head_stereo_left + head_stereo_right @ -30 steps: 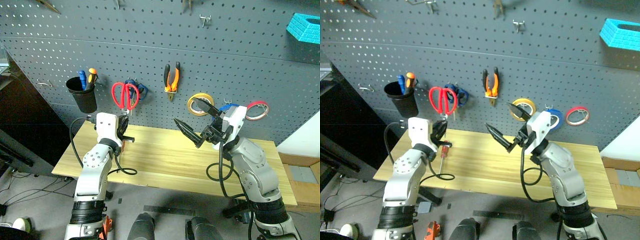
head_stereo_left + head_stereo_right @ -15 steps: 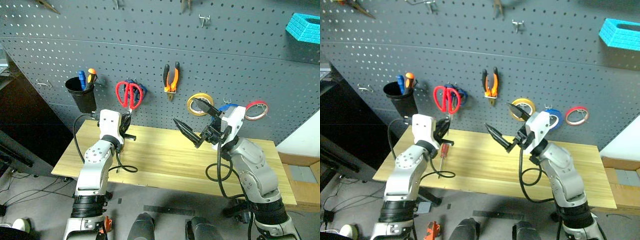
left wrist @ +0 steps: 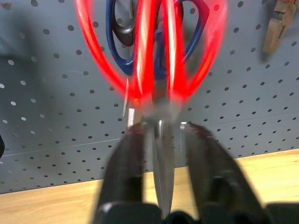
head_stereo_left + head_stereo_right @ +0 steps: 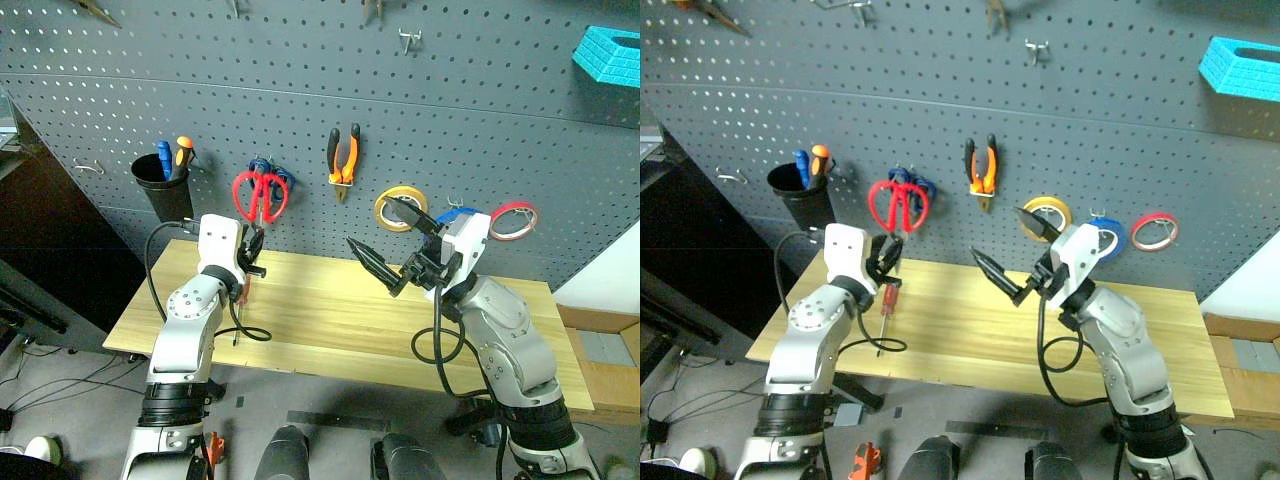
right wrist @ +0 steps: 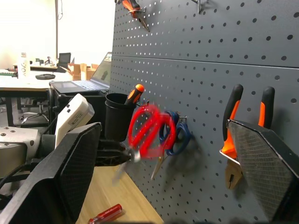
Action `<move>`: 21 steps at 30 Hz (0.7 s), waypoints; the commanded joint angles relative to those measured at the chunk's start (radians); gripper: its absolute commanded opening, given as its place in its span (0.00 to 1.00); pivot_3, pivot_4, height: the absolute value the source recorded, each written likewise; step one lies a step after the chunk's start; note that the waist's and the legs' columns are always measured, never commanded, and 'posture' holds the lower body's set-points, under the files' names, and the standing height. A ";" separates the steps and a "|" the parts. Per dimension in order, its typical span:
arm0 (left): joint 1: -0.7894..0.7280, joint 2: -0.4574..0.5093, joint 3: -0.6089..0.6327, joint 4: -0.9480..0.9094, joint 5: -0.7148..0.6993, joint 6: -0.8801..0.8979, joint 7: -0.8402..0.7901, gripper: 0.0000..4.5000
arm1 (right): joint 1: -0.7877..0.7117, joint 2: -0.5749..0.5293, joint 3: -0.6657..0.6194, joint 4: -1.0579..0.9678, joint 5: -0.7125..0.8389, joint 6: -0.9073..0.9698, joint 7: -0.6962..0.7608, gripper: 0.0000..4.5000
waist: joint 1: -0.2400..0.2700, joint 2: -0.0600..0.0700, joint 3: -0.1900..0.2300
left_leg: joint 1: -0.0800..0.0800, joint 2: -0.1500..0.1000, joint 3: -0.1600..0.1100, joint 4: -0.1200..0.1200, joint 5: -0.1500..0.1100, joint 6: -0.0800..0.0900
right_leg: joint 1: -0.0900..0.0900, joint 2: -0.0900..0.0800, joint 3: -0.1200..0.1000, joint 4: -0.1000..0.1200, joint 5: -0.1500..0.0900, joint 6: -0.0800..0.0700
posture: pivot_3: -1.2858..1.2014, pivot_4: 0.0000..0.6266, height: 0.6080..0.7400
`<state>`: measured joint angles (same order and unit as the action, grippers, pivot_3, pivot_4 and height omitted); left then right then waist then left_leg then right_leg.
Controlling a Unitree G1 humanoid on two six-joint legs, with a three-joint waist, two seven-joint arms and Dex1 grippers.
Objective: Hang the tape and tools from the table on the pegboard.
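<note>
Red-handled scissors [image 4: 262,194]: on the pegboard [image 4: 420,120], over the blue-handled scissors [image 4: 923,187], blades between the parted fingers of the left end effector [image 4: 252,253], grasp uncertain. Right end effector [image 4: 392,240]: released, empty, above the worktop [image 4: 330,320]. Pliers [image 4: 344,155] and blue tape [image 4: 1113,236] hung; screwdriver [image 4: 885,305] on worktop, left.

The left arm reaches forward with its wrist about level, and the left gripper [image 4: 252,262] points straight ahead, its two black fingers [image 3: 128,163] slightly parted. The right arm is bent at the elbow and raised in front of the torso, angled toward the robot's left. The right gripper [image 4: 392,245] tilts a little upward, its fingers spread wide with nothing between them.
</note>
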<state>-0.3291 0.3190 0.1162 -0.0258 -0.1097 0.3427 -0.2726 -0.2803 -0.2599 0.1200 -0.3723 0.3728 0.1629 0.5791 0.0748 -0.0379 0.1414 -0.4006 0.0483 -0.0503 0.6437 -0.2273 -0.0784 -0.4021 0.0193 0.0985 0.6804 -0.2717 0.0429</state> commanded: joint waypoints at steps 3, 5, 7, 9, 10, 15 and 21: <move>0.014 -0.001 0.001 -0.026 0.006 -0.015 0.012 0.80 | 0.011 -0.007 0.003 -0.060 -0.003 0.003 -0.005 1.00 | -0.001 0.000 0.000 | 0.000 0.000 0.000 0.000 0.000 0.000 | 0.000 0.000 0.000 0.000 0.000 0.000 | 0.59 0.18 1.00; 0.046 -0.012 -0.003 -0.036 0.009 -0.006 0.025 0.93 | 0.018 -0.021 0.017 -0.060 -0.014 0.021 0.001 1.00 | -0.004 0.001 0.001 | 0.000 0.000 0.000 0.000 0.000 0.000 | 0.000 0.000 0.000 0.000 0.000 0.000 | 0.58 0.21 1.00; 0.096 -0.036 0.002 -0.055 0.004 0.021 0.051 0.99 | 0.024 -0.050 0.053 -0.047 -0.062 0.061 -0.002 1.00 | -0.011 0.001 0.002 | 0.000 0.000 0.000 0.000 0.000 0.000 | 0.000 0.000 0.000 0.000 -0.001 0.002 | 0.58 0.23 1.00; 0.185 -0.082 0.011 -0.094 -0.005 0.085 0.099 0.99 | 0.041 -0.072 0.103 -0.046 -0.057 0.113 0.031 1.00 | -0.021 0.003 0.004 | 0.000 0.000 0.000 0.000 0.000 0.000 | 0.000 -0.001 0.001 0.000 -0.002 0.002 | 0.58 0.30 1.00; 0.228 -0.099 0.010 -0.117 -0.005 0.117 0.115 0.99 | 0.049 -0.088 0.126 -0.052 -0.045 0.148 0.054 1.00 | -0.026 0.004 0.014 | 0.001 0.000 0.000 0.000 0.000 0.000 | 0.001 -0.001 0.001 -0.001 -0.002 0.002 | 0.58 0.32 1.00; 0.359 -0.137 0.066 -0.177 0.002 0.201 0.193 0.99 | 0.011 -0.141 0.229 -0.036 -0.086 0.198 0.138 1.00 | -0.048 0.005 0.070 | 0.002 0.000 -0.001 0.000 0.000 0.001 | 0.001 -0.001 0.000 0.001 -0.005 0.003 | 0.57 0.46 1.00; 0.291 -0.068 0.121 -0.138 -0.010 0.227 0.184 0.99 | -0.095 -0.103 0.253 0.015 -0.090 0.247 0.150 1.00 | -0.051 0.006 0.139 | -0.001 0.000 -0.003 0.000 0.002 0.003 | -0.002 -0.001 -0.001 0.001 -0.005 0.004 | 0.57 0.60 1.00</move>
<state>-0.0162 0.2316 0.2240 -0.1424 -0.1137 0.5704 -0.0799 -0.3550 -0.3708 0.3767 -0.3502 0.2847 0.3991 0.7201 0.0241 -0.0315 0.2804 -0.4021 0.0474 -0.0532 0.6438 -0.2259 -0.0759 -0.4037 0.0171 0.0976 0.6814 -0.2765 0.0487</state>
